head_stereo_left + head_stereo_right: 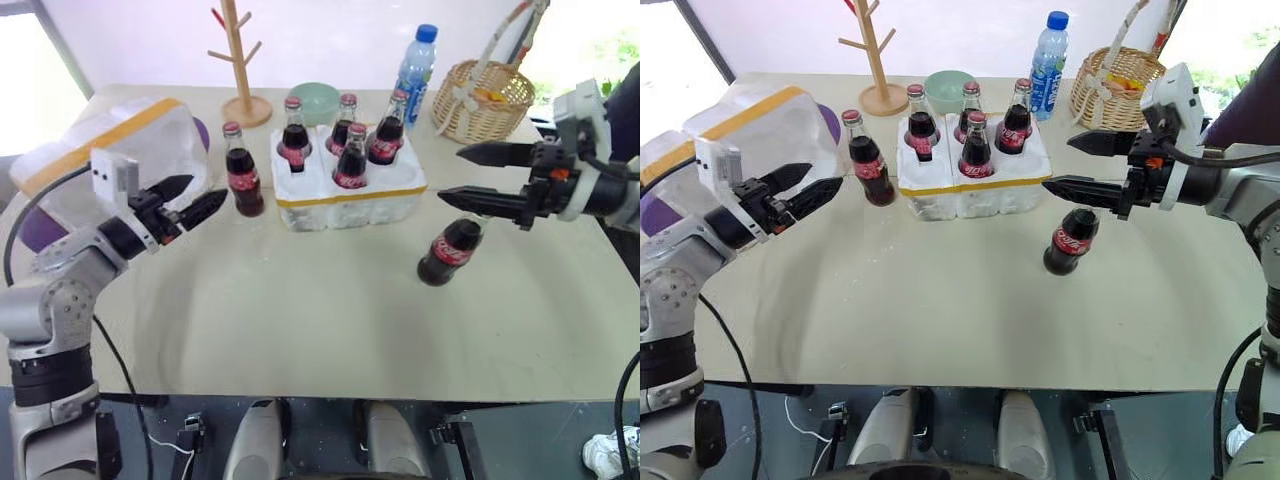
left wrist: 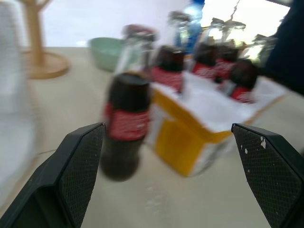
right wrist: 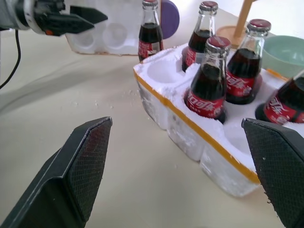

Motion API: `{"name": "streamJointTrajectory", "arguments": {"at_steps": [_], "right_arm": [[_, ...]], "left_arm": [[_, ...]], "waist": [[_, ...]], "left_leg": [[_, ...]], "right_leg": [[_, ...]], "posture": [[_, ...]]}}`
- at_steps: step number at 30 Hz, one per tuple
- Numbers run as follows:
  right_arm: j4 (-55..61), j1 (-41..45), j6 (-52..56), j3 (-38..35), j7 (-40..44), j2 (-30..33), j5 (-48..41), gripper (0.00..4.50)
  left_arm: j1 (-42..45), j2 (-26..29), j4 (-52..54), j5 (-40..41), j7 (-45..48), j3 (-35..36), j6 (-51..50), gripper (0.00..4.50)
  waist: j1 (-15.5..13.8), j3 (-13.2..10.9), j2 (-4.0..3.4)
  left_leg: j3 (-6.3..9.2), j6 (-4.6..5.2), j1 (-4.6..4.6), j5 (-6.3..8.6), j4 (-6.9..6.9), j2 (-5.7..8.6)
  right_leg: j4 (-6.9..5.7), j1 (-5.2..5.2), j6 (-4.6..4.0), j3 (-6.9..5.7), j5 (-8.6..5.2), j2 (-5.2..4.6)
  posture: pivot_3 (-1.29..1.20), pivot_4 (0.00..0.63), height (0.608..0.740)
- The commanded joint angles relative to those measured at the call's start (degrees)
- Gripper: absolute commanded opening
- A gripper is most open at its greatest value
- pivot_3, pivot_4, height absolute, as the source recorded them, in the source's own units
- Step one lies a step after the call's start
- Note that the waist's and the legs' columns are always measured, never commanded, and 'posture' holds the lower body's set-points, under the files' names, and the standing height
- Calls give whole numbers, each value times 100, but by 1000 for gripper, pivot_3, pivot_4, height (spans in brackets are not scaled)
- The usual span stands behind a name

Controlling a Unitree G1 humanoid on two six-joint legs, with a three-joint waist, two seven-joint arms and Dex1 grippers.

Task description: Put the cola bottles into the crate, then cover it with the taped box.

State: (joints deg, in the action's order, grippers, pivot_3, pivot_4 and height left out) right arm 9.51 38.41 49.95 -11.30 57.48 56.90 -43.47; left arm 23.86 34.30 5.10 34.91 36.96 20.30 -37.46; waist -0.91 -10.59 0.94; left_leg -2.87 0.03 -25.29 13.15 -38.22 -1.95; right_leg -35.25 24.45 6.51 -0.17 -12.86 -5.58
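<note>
I read Coca-Cola script on the bottles (image 3: 207,90); both grippers (image 1: 186,205) (image 1: 1073,164) spread, empty; right wrist view shows empty crate (image 3: 190,137) wells.

The crate (image 1: 350,200) was white foam, rough and crumbly at its edges, banded with glossy yellow tape. The cola bottles (image 1: 243,170) were shiny glass, the basket (image 1: 487,98) at two o'clock woven wicker, the peg stand (image 1: 240,60) bare wood. The table (image 1: 300,320) looked matt beige.

Staged test room, beige table (image 1: 300,320), white walls
</note>
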Motion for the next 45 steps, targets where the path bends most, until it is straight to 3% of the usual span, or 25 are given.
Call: {"name": "streamJointTrajectory", "arguments": {"at_steps": [1, 8, 25, 29, 30, 31, 36, 40, 45], "right_arm": [[2, 241, 19, -57, -61, -54, -49, 4500], [202, 167, 136, -100, -115, -127, -164, 4500], [379, 91, 228, -208, -394, -250, -341, 4500], [391, 91, 251, -228, -439, -230, -399, 4500], [393, 83, 264, -244, -456, -228, -418, 4500], [392, 75, 274, -260, -472, -231, -433, 4500], [402, 44, 300, -295, -536, -262, -466, 4500], [421, 19, 328, -313, -598, -288, -511, 4500], [441, -29, 350, -332, -654, -299, -559, 4500]], "left_arm": [[325, -84, -257, -276, 191, -358, 542, 4454], [928, -287, -1553, -952, 376, -913, 1472, 4454], [2716, -818, -4702, -1953, 684, -1309, 3139, 4454], [2770, -704, -4986, -2021, 773, -1219, 3266, 3108], [2724, -668, -4914, -2014, 790, -1208, 3217, 2589], [2657, -615, -4794, -1997, 814, -1197, 3141, 2549], [2192, -311, -3562, -1400, 1199, -946, 2160, 2555], [1692, 217, -1591, 96, 1888, -546, 309, 2555], [2059, 379, -851, 1120, 1716, -148, -757, 2555]], "waist": [[-5, 0, 0], [33, 0, 0], [32, -1, 1], [59, 0, 1], [54, 0, 1], [49, 0, 1], [86, -1, 1], [157, -8, 8], [87, -14, 16]], "left_leg": [[1, 0, -2, 0, 0, 0], [-1, 2, -1, 1, 13, -1], [-2, 2, -6, 0, 9, 1], [-3, 3, -4, 1, 10, 0], [-2, 4, -4, 1, 10, 0], [-2, 4, -4, 1, 10, 0], [-4, 4, -6, 2, 11, -2], [0, 4, -12, 2, 18, -5], [7, 3, -18, 1, 11, -3]], "right_leg": [[1, 0, 0, 0, 0, 0], [-5, 10, 22, -1, 12, 2], [-5, 10, 33, -1, 18, 1], [-9, 12, 33, -1, 19, 1], [-12, 14, 33, -1, 19, 1], [-12, 13, 33, -1, 19, 1], [-10, 15, 33, -1, 19, 1], [-14, 24, 33, -1, 18, 2], [-16, 22, 33, -4, 18, 1]], "posture": [[0, 150, 740], [0, 150, 740], [0, 150, 740], [0, 150, 740], [0, 150, 740], [0, 150, 740], [0, 150, 740], [0, 150, 740], [0, 150, 740]]}}
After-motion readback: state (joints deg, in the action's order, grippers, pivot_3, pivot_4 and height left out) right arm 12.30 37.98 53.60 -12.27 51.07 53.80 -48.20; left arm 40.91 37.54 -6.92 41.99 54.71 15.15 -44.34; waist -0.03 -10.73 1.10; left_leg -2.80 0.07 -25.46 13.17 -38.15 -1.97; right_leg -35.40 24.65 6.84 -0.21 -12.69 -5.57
